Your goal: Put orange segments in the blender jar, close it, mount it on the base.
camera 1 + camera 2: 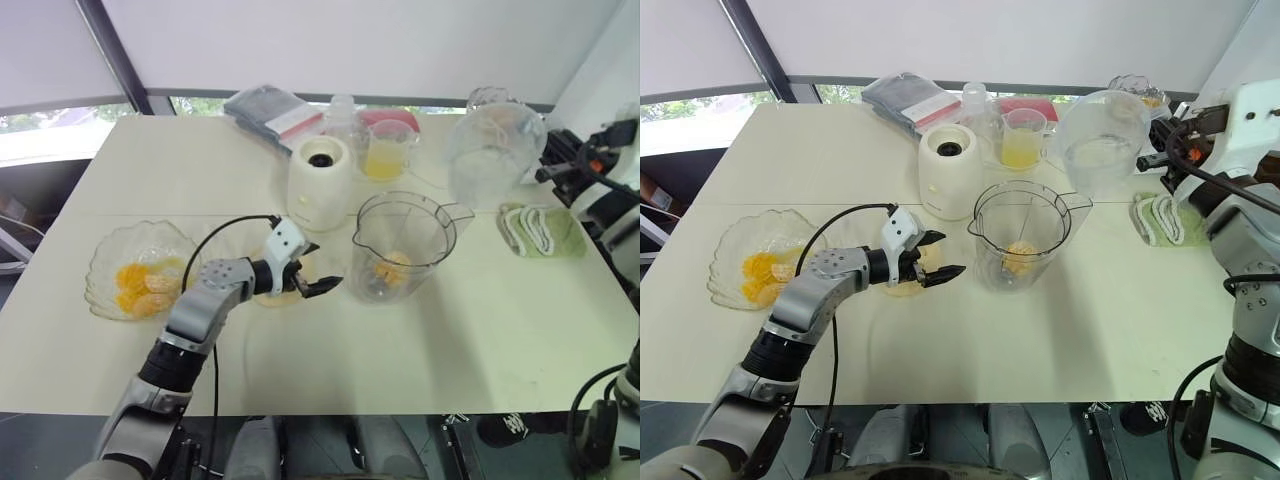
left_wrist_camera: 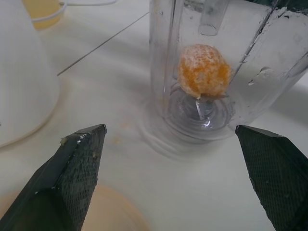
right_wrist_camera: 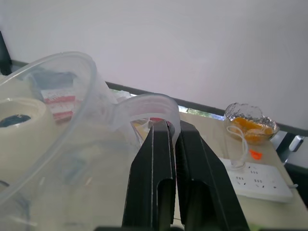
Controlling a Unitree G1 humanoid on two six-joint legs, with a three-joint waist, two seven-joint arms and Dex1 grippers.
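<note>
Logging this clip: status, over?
Left gripper open, empty, beside blender jar. Right gripper shut on lid, held aloft. One orange segment inside; jar off base, mouth unobstructed.

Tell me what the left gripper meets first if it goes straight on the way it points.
The blender jar: the open left gripper aims at its lower wall, with an orange segment inside. Bare table lies between, though depth is uncertain.

Where my cameras look

My two head eyes look down from high up on the table (image 1: 480, 340), and both see the same things. My left wrist camera sits low, close to the blender jar (image 2: 269, 62), which my eyes see too. My right wrist camera looks sideways past the lid (image 3: 62, 96) toward the wall (image 3: 144, 38)
</note>
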